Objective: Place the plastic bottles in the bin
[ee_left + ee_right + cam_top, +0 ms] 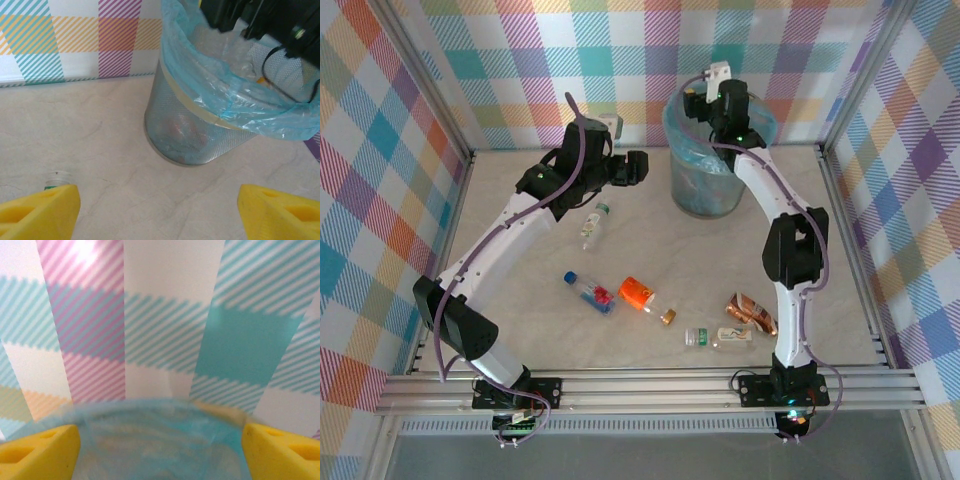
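**Plastic bottles.** Five lie on the surface (pixel 655 250), all outside the bin.
- Clear bottle with green label (pixel 594 226): on its side, just nearward of the left tool (pixel 159 215). In the left wrist view its top end peeks out beside that tool's left yellow finger (pixel 40 212).
- Blue-capped bottle (pixel 588 291): further toward the arm bases from the left tool.
- Orange bottle (pixel 637 293): just beside the blue-capped bottle, on the side toward the right arm.
- Clear bottle with green cap (pixel 721 338) and brown bottle (pixel 752 313): close together, well apart from the right tool (pixel 160 452), near that arm's base.

**Bin** (pixel 705 190). Grey mesh, upright, lined with a light-blue bag (pixel 175 50). It stands directly ahead of the left tool and under the right tool. Shapes show through the mesh, too blurred to name.

**Left tool.** Jaws spread wide with nothing between them, high over the bare surface, aimed at the bin's base.

**Right tool.** Jaws spread wide and empty, above the bin's rim, facing the plaid wall (pixel 165 315).
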`<state>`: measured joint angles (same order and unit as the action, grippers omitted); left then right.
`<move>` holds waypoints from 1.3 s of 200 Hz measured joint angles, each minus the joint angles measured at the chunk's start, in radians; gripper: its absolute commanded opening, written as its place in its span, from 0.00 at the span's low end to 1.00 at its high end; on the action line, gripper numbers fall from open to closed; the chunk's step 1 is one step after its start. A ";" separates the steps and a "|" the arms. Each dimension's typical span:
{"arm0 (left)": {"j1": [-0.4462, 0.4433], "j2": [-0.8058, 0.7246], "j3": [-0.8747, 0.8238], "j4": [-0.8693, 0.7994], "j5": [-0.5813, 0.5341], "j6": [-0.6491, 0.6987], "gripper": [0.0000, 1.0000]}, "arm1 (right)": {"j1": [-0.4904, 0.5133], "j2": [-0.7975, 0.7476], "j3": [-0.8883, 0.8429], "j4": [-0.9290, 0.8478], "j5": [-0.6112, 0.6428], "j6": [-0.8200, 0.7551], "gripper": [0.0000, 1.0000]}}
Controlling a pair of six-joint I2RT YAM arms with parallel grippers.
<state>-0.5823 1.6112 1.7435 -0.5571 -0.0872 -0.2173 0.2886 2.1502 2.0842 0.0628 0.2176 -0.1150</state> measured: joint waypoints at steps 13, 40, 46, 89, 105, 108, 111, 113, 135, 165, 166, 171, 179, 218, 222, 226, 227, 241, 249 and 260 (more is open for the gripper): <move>0.000 0.000 0.000 0.006 0.000 -0.002 0.82 | 0.001 -0.013 0.037 -0.008 -0.011 0.011 0.84; 0.000 0.000 0.000 0.010 -0.003 -0.002 0.82 | 0.009 -0.054 0.086 -0.042 -0.035 0.027 0.82; 0.000 0.000 0.000 0.010 -0.003 -0.002 0.82 | 0.013 -0.063 0.093 -0.053 -0.042 0.027 0.82; 0.000 -0.002 0.000 0.006 -0.003 0.004 0.82 | 0.076 -0.098 0.179 -0.196 -0.113 0.017 0.80; 0.000 -0.014 -0.014 0.004 -0.003 0.012 0.82 | 0.121 -0.135 0.172 -0.274 -0.147 -0.010 0.81; 0.000 -0.020 -0.020 0.003 -0.003 0.014 0.82 | 0.133 -0.147 0.166 -0.287 -0.153 -0.019 0.82; 0.000 -0.027 -0.029 0.004 -0.003 0.016 0.82 | 0.142 -0.156 0.157 -0.297 -0.161 -0.026 0.82; 0.000 -0.031 -0.035 0.003 -0.003 0.018 0.82 | 0.150 -0.166 0.151 -0.307 -0.166 -0.031 0.82; 0.000 -0.098 -0.111 -0.009 -0.010 0.028 0.82 | 0.240 -0.273 0.055 -0.398 -0.232 -0.092 0.83; 0.000 -0.220 -0.255 -0.011 -0.015 0.029 0.83 | 0.376 -0.443 -0.130 -0.507 -0.268 -0.157 0.83; 0.000 -0.226 -0.262 -0.011 -0.015 0.029 0.83 | 0.381 -0.452 -0.142 -0.511 -0.269 -0.157 0.83; 0.000 -0.247 -0.288 -0.010 -0.014 0.032 0.83 | 0.398 -0.482 -0.182 -0.523 -0.262 -0.156 0.82; 0.000 -0.278 -0.333 -0.003 -0.010 0.037 0.83 | 0.417 -0.529 -0.249 -0.545 -0.251 -0.144 0.82; -0.002 -0.370 -0.523 0.048 0.055 0.092 0.82 | 0.410 -0.726 -0.551 -0.684 -0.109 0.076 0.77; -0.004 -0.372 -0.540 0.055 0.069 0.101 0.82 | 0.407 -0.744 -0.579 -0.706 -0.101 0.095 0.76; -0.006 -0.373 -0.552 0.062 0.078 0.110 0.82 | 0.404 -0.758 -0.603 -0.721 -0.097 0.107 0.76; -0.006 -0.373 -0.554 0.063 0.080 0.111 0.82 | 0.404 -0.764 -0.612 -0.727 -0.095 0.114 0.76; -0.019 -0.373 -0.591 0.079 0.117 0.150 0.83 | 0.400 -0.826 -0.697 -0.793 -0.104 0.129 0.76; -0.029 -0.373 -0.609 0.090 0.133 0.173 0.83 | 0.400 -0.861 -0.740 -0.838 -0.130 0.119 0.76; -0.050 -0.375 -0.636 0.110 0.152 0.211 0.84 | 0.400 -0.901 -0.783 -0.902 -0.184 0.075 0.77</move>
<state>-0.6319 1.2358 1.1072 -0.4469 0.0650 -0.0059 0.6888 1.2491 1.3014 -0.8394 0.0338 -0.0399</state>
